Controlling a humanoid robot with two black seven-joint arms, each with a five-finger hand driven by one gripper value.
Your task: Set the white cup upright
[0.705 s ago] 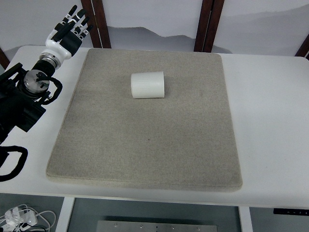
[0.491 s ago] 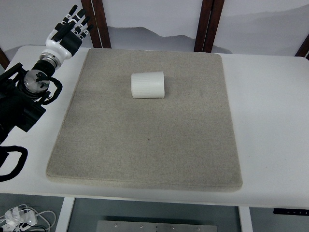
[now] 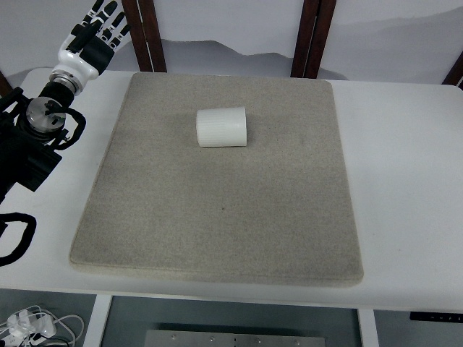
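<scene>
White, ribbed and cylindrical, the white cup (image 3: 222, 127) lies on its side on a large grey felt mat (image 3: 221, 210), in the mat's far half and a little left of its middle. Its round ends face left and right, and its ridged wall rests on the mat's coarse, woven-looking surface. The mat is a rounded-corner rectangle spread over a smooth white table (image 3: 405, 181), which shows as a bare margin on every side but the far one.

Over the table's far left corner, beyond the mat's left edge, the left robot hand (image 3: 90, 37) is raised, its white palm shell and black-jointed fingers (image 3: 108, 18) stretched out and spread, holding nothing. Behind it the black arm, with a round metal wrist joint and looped cables, runs down the picture's left edge. The cup lies well apart from this hand, to its right and nearer the camera, untouched.
</scene>
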